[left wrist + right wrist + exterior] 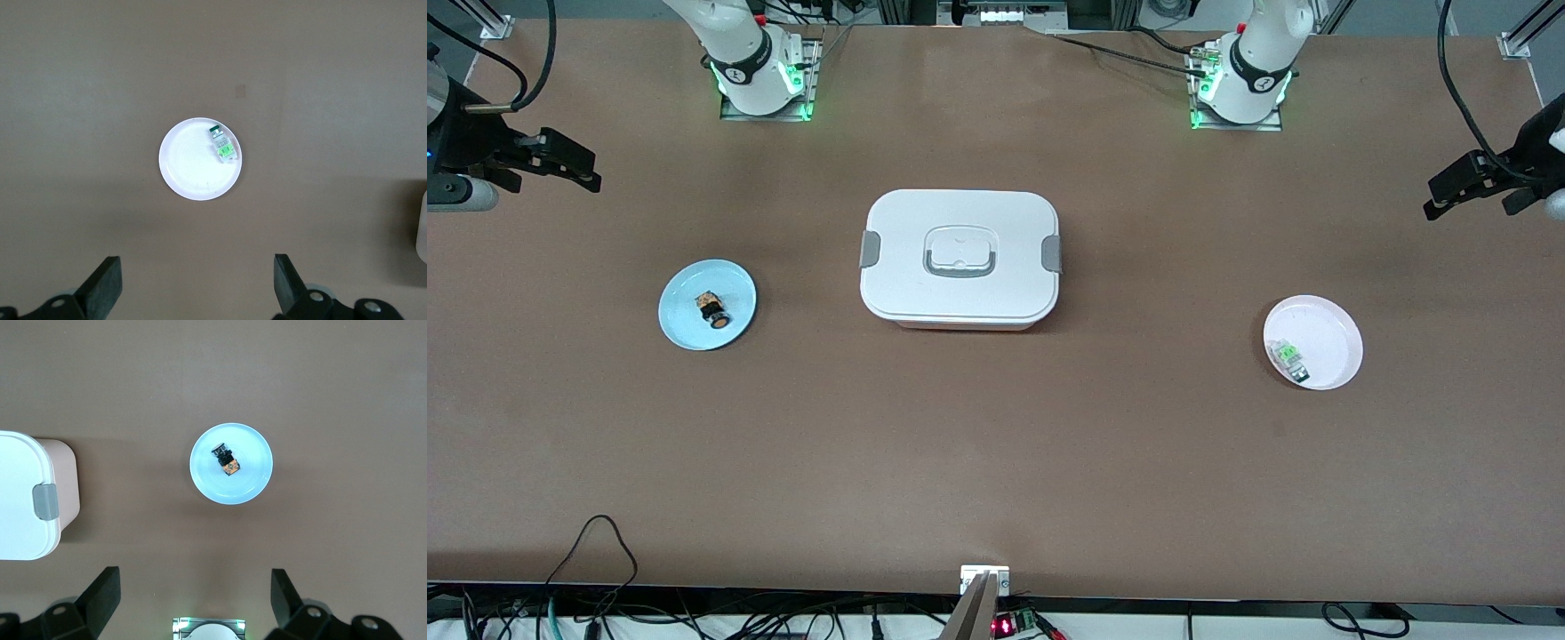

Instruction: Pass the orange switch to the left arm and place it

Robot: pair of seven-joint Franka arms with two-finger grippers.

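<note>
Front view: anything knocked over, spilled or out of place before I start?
Nothing stands out. The orange switch lies on the blue plate, the green component on the pink plate, and the box sits closed between them. The left pincer and right pincer wait open at the table's ends.

Both arms are glossy white with black joint bands, green-lit bases, black cables, and matte black two-fingered hands.
</note>
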